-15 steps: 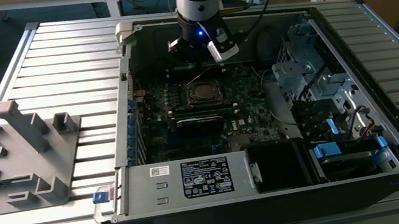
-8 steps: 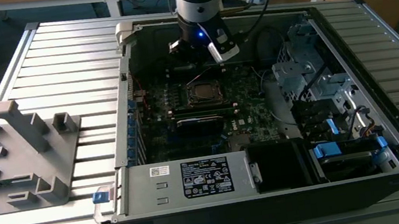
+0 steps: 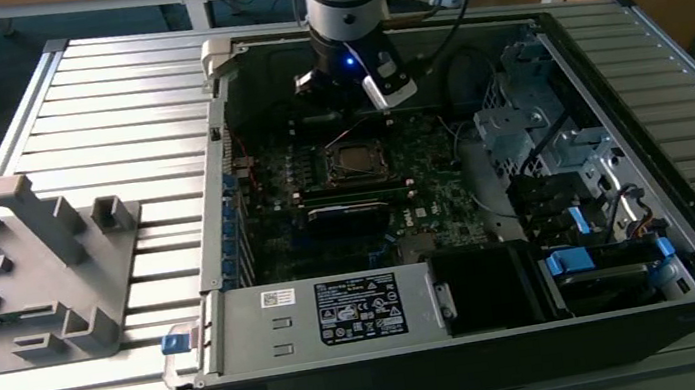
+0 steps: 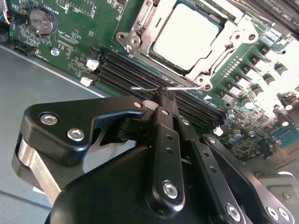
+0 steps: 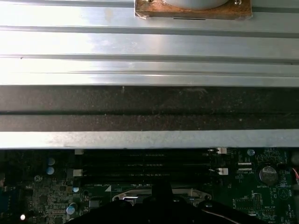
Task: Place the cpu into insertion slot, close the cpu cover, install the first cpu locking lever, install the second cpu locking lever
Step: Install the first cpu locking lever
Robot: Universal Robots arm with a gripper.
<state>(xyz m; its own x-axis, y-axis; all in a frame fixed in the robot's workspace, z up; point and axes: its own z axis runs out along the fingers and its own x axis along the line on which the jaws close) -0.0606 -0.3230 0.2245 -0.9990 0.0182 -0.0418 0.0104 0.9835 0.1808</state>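
Step in hand: installing a cpu locking lever. The first two steps appear complete. In the second wrist view the cpu [image 4: 187, 35] lies flat in the insertion slot [image 3: 333, 167], its pale metal face showing through the window of the cpu cover [image 4: 142, 32]. The cover looks folded down around the chip, level with the motherboard [image 4: 70, 42]. The socket sits near the middle of the board inside the open computer case [image 3: 666, 163], which lies on the ribbed bench [image 3: 108, 116]. The arm reaches into the case from the far side and places the hand [image 4: 163, 97] just beside the socket, above the black memory slots [image 4: 126, 70]. The fingers are drawn together with no visible gap. The thin wire of the locking lever [image 4: 145, 87] crosses right at their tips and stands clear of the board, so it is judged not yet latched. It cannot be determined whether the wire is clamped between the tips or only pressed against them, or which of the two levers this is. To complete the step, the wire must be carried down along the edge of the socket and tucked sideways under its retaining hook. Contact must be held throughout, since the sprung wire could slip off narrow tips, and the adjacent memory-slot latches must be kept clear.
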